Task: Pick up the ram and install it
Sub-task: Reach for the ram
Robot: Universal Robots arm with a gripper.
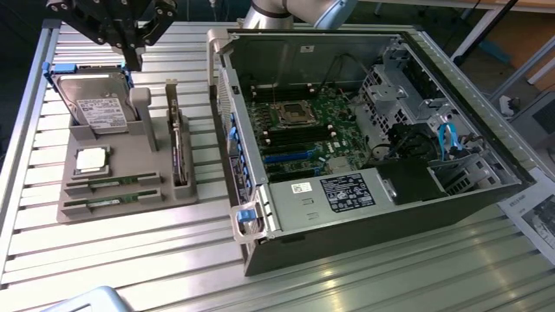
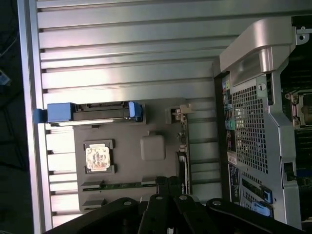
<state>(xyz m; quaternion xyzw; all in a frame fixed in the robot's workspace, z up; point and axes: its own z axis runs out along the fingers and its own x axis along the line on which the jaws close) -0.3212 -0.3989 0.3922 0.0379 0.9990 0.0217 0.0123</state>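
My fingers (image 1: 132,63) hang closed and empty above the far end of the grey holder (image 1: 130,162) on the worktop (image 1: 87,260). The ram (image 1: 113,181) stands on edge in its slot beside a twin stick (image 1: 111,201), top edge offered for pinching.

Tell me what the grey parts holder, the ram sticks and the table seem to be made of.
Grey parts holder: likely moulded or printed plastic, uniform matte grey. Ram sticks: green circuit board with dark chips. Table: ribbed metal slats, probably aluminium, with a bright sheen.
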